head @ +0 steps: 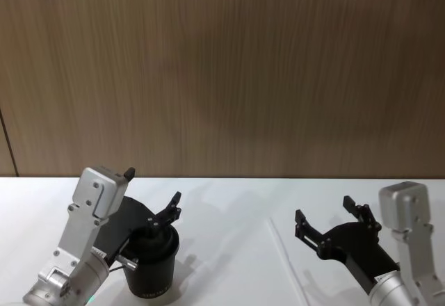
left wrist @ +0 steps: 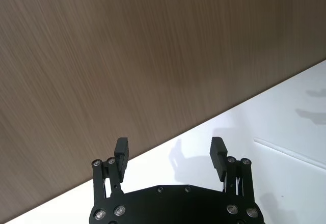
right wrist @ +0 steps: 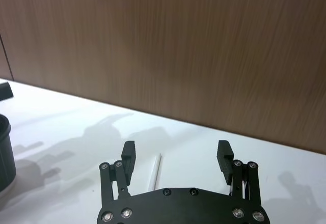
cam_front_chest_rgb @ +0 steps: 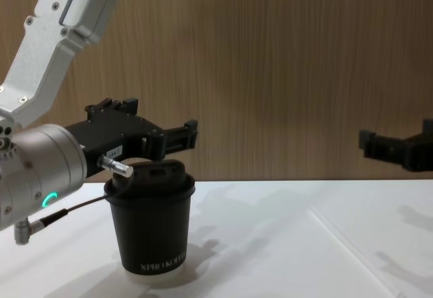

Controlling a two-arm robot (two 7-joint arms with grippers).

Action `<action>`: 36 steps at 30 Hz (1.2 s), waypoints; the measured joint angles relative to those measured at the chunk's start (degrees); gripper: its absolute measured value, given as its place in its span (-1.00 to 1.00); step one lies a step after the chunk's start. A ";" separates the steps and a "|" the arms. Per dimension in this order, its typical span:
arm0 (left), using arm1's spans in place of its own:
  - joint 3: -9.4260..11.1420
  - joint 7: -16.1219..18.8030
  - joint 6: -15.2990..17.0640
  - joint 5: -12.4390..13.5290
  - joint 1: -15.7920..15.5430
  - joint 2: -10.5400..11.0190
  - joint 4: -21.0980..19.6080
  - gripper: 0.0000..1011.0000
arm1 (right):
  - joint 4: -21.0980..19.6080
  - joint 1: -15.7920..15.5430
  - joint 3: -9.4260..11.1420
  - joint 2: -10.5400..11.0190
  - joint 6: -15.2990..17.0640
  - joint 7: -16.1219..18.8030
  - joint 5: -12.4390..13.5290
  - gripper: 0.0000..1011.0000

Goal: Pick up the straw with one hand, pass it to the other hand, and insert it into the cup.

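Plainly, the straw (head: pixel 281 240) lies flat on the bench (head: pixel 222 250), between the cup (head: pixel 153 268) and the right pincer (head: pixel 324 212); it and the left pincer (head: pixel 153 186) gape empty. It looks light, slick and crushable (a thin tube), so pinch gently near mid-length.

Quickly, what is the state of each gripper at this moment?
Left black two-fingered gripper: open, holding nothing.
Right black two-fingered gripper: open, holding nothing.

Wood-grain wall (head: pixel 222 69) behind white table (head: pixel 229 250)
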 joint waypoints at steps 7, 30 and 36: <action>0.00 0.00 0.00 0.00 0.00 0.00 0.00 0.98 | -1.24 1.28 -1.40 -0.66 7.70 -1.72 -1.84 0.98; 0.00 0.00 0.00 0.00 0.00 0.00 0.00 0.98 | -3.92 1.72 -3.22 -2.70 23.97 -4.23 -4.13 0.98; 0.00 0.00 0.00 0.00 0.00 0.00 0.00 0.98 | -4.62 1.01 -2.77 -2.65 25.50 -4.03 -4.13 0.98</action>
